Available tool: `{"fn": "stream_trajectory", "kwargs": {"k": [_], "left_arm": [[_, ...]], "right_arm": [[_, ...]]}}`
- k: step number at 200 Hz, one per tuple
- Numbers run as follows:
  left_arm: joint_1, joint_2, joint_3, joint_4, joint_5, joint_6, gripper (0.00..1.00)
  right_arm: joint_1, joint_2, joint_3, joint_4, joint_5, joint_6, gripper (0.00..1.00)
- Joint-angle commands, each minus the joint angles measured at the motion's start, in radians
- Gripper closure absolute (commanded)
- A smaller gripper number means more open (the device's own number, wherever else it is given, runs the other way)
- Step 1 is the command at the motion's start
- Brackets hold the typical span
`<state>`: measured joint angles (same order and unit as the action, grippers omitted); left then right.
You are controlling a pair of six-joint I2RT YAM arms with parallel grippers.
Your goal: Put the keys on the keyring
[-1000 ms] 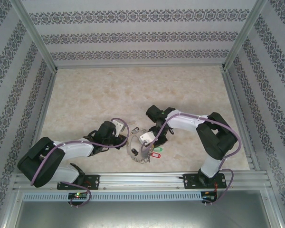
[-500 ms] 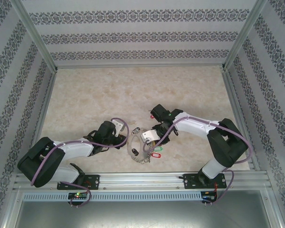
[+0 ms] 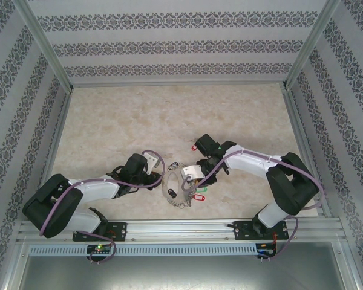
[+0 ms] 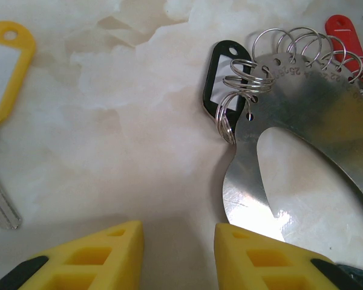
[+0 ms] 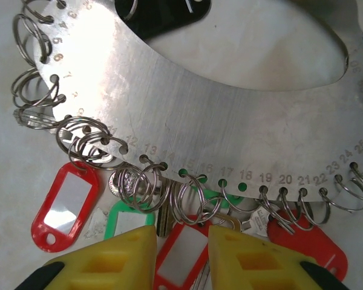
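The keyring [image 3: 172,192] is a flat silvery crescent plate [image 5: 230,115] with numbered holes, hung with split rings and several tagged keys. My right gripper [image 5: 181,232] hovers open over its lower edge, and a red tag [image 5: 183,257] lies in the gap between the yellow fingers [image 5: 109,260]. A green tag [image 5: 128,220] and two more red tags [image 5: 66,205] hang from nearby rings. My left gripper [image 4: 178,232] is open at the plate's tip [image 4: 248,199], with nothing between its fingers. A loose yellow-tagged key [image 4: 6,66] lies to its left. A loose red-tagged key [image 3: 195,147] lies behind the right arm.
A black tag [image 4: 221,75] hangs from rings at the plate's end. The marble tabletop [image 3: 139,121] stretches away behind both arms. Patterned walls and metal rails [image 3: 181,226] enclose the space on all sides.
The right arm has swung its elbow rightward and settled its gripper over the keyring's lower edge, jaws widening. That uncovered the red-tagged key behind it. The left arm stayed still.
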<state>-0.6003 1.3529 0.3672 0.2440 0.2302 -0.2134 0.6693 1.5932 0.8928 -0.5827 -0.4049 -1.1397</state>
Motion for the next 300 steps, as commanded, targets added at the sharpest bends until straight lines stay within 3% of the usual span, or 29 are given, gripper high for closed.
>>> {"fn": "stream_trajectory", "kwargs": {"k": [1,42,153,228,300], "left_arm": [[0.008,0.018,0.016,-0.003,0.014,0.01,0.63],[0.008,0.029,0.009,0.014,0.009,-0.002,0.63],[0.008,0.033,0.002,0.03,0.005,-0.009,0.63],[0.008,0.048,-0.011,0.052,0.008,-0.02,0.63],[0.009,0.043,-0.011,0.052,0.003,-0.024,0.64]], "right_arm": [[-0.008,0.044,0.025,-0.004,-0.015,0.034,0.71],[0.012,0.076,0.039,0.004,0.012,0.036,0.7],[0.03,0.021,0.025,-0.005,-0.018,0.038,0.85],[0.058,0.08,0.071,-0.081,0.006,0.015,0.8],[0.073,0.039,0.036,-0.032,0.018,0.032,1.0]]}}
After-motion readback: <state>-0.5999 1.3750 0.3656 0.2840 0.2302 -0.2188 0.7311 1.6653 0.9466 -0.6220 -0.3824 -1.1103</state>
